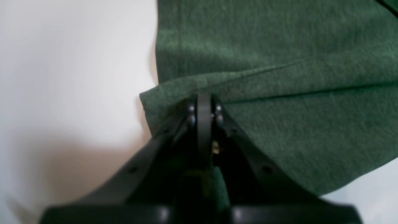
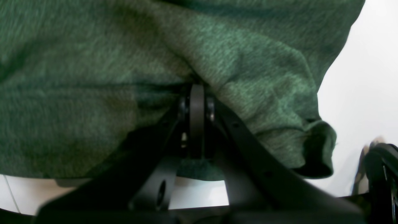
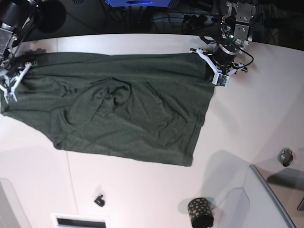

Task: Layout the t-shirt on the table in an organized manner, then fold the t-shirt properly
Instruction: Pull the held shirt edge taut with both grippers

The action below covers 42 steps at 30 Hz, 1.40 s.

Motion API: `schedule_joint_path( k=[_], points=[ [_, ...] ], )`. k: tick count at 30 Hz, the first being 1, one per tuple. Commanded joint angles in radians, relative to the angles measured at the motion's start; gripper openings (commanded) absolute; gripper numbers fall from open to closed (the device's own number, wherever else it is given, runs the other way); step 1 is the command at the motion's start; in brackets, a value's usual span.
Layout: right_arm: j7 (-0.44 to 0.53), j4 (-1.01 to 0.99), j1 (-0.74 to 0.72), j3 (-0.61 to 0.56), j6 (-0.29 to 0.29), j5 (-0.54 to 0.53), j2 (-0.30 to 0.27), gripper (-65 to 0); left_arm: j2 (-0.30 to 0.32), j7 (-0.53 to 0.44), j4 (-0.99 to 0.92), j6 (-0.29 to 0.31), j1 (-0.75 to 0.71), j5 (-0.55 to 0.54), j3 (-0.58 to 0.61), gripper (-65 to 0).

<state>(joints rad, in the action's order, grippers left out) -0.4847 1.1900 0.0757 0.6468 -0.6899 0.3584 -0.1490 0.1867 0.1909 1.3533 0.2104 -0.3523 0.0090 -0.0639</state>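
The dark green t-shirt (image 3: 123, 111) lies spread across the white table (image 3: 247, 118), wrinkled in its middle, with its far edge stretched between my two grippers. On the right of the base view, my left gripper (image 3: 210, 66) is shut on the shirt's far right corner. The left wrist view shows its fingers (image 1: 203, 101) pinching a folded edge of the t-shirt (image 1: 279, 62) beside the bare table (image 1: 71, 77). At the far left of the base view, my right gripper (image 3: 12, 78) is shut on the other end. Its fingers (image 2: 196, 91) are buried in bunched t-shirt (image 2: 93, 77).
A small black cup with gold dots (image 3: 199, 212) stands near the front edge. A grey raised panel (image 3: 273, 199) fills the front right corner, with a small metal ring (image 3: 285, 156) just behind it. A small black piece (image 3: 99, 200) lies at the front left.
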Motion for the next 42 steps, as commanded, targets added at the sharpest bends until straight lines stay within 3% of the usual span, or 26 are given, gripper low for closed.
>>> schedule_joint_path(
  k=[1,6,15,24,30,36,42],
  points=[
    [-0.041,-0.015,0.017,-0.002,-0.008,0.023,0.002,-64.2,0.015,0.054,-0.015,-0.006,-0.018,0.013,-0.001,-65.0],
    [-0.041,-0.014,0.036,-0.003,-0.008,0.023,0.002,-64.2,0.046,0.052,-0.004,-0.006,-0.061,0.006,-0.004,-65.0],
    [-0.047,0.169,0.143,-0.201,-0.008,0.021,0.013,-64.2,0.044,0.052,0.067,-0.004,-0.152,0.006,-0.11,-65.0],
    [-0.049,0.181,0.14,-0.204,-0.008,0.024,0.012,-64.2,0.043,0.052,0.097,-0.004,-0.205,0.004,-0.213,-65.0],
    [-0.062,0.252,0.138,-0.206,-0.008,0.024,0.01,-64.2,0.021,0.061,0.225,-0.004,-0.207,0.004,-0.221,-65.0],
    [-0.197,0.445,0.137,-0.206,-0.008,0.018,0.012,-63.3,-0.002,0.246,0.438,-0.004,-0.205,0.004,-0.221,-65.0],
    [-0.213,0.534,0.082,-0.213,-0.008,0.018,0.009,-60.8,-0.002,0.255,0.472,-0.004,-0.152,0.004,-0.222,-65.0]
  ],
)
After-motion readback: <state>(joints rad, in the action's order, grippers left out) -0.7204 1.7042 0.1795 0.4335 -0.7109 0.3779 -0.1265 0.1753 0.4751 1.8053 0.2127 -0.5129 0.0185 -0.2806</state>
